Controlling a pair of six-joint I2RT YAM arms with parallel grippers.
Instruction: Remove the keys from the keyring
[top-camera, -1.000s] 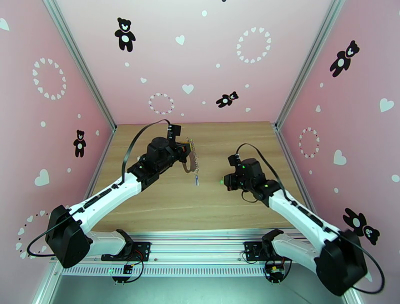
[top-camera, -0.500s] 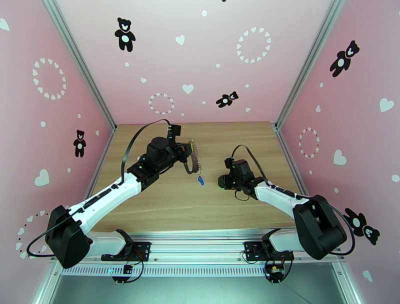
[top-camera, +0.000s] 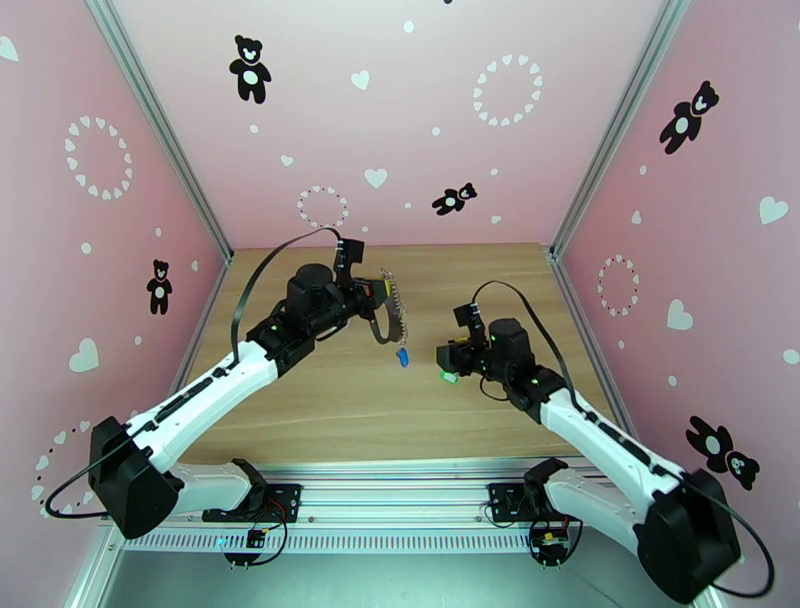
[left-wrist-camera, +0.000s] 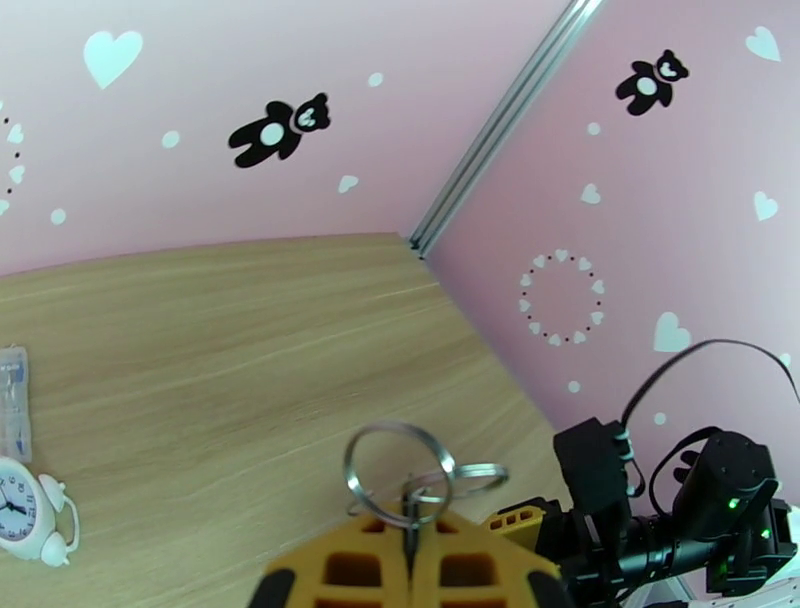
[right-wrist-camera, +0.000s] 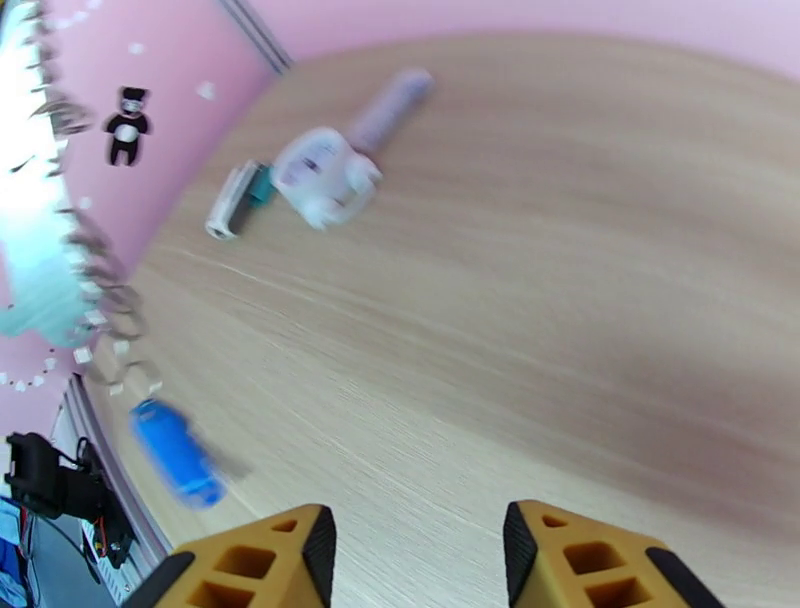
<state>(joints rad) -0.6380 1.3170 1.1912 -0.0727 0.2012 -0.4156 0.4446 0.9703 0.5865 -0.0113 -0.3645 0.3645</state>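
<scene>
Now the left fingers (left-wrist-camera: 335, 572) are pinching the thin silvery keyring (left-wrist-camera: 412, 500), blue-headed key (top-camera: 402, 357) dangling; right fingers (right-wrist-camera: 268, 562) are gaping empty.

A wooden table (top-camera: 400, 420) sits inside a three-sided booth of pink walls (top-camera: 420, 120). The panels are printed with black teddy bears (top-camera: 250, 68), white hearts (top-camera: 375, 177) and rings of small hearts (top-camera: 507, 90). Aluminium posts (top-camera: 160, 120) mark the two back corners, and a metal rail (top-camera: 400, 500) runs along the table's near edge. The light is bright and even, leaving only soft shadows on the pale wood grain.
</scene>
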